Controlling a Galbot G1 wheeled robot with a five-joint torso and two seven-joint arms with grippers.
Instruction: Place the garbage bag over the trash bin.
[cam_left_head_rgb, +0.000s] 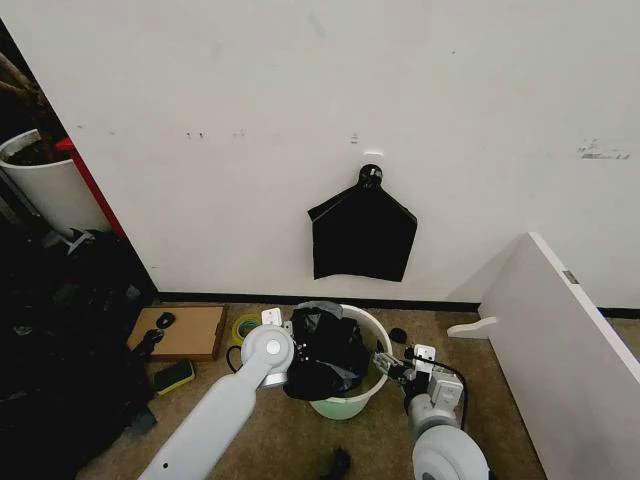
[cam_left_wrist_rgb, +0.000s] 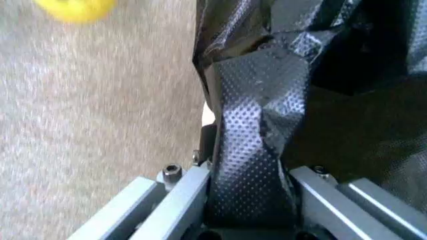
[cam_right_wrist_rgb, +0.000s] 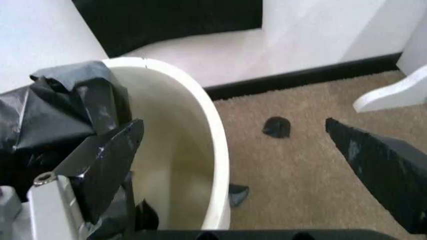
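left tool (cam_left_wrist_rgb: 250, 220) is clamped tight on a fold of the garbage bag (cam_left_head_rgb: 325, 352), right at the near-left rim of the trash bin (cam_left_head_rgb: 352, 404) on the carpet. the bag sits bunched over the bin's left side, partly inside. right tool (cam_right_wrist_rgb: 230, 165) is spread wide, straddling the bin's right wall, one finger inside against the plastic, one outside.

The left arm reaches forward from the near left, its left gripper (cam_left_wrist_rgb: 250, 220) clamped on a fold of black film. The right arm extends from the near right, its right gripper (cam_right_wrist_rgb: 230, 150) spread wide, one finger on each side of a cream rim.
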